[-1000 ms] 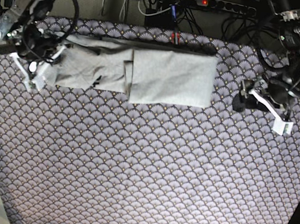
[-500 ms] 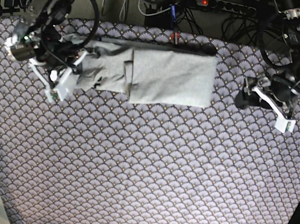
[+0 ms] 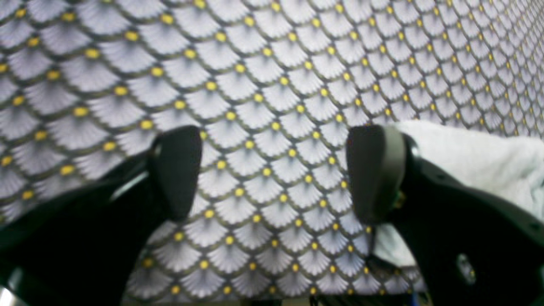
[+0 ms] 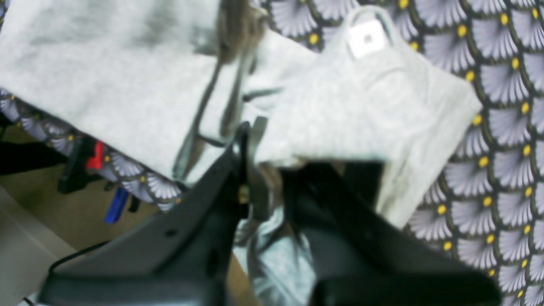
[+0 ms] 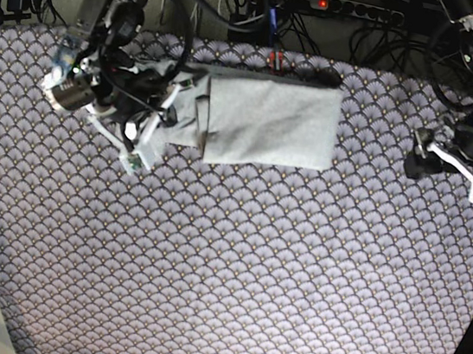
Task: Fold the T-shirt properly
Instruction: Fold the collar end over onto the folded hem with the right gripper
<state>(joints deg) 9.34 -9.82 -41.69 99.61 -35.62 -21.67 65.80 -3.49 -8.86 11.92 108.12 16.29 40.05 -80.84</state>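
Most of the folding looks done. The T-shirt [image 5: 265, 121] lies near the far edge of the desk [image 5: 231, 281] as a narrow band, plain side up, with its right-hand part already a neat flat rectangle. What is left, by the look of it, is the bunched end on the base view's left. The right claw [image 4: 265, 170] is clenched on that end, cloth pinched between its tips and lifted in loose folds over the flat part. That end seems meant to be carried across and laid on the rectangle, then smoothed. The left claw [image 3: 276, 174] hangs released and empty over the patterned tablecloth [image 3: 272, 76], well apart from the shirt.
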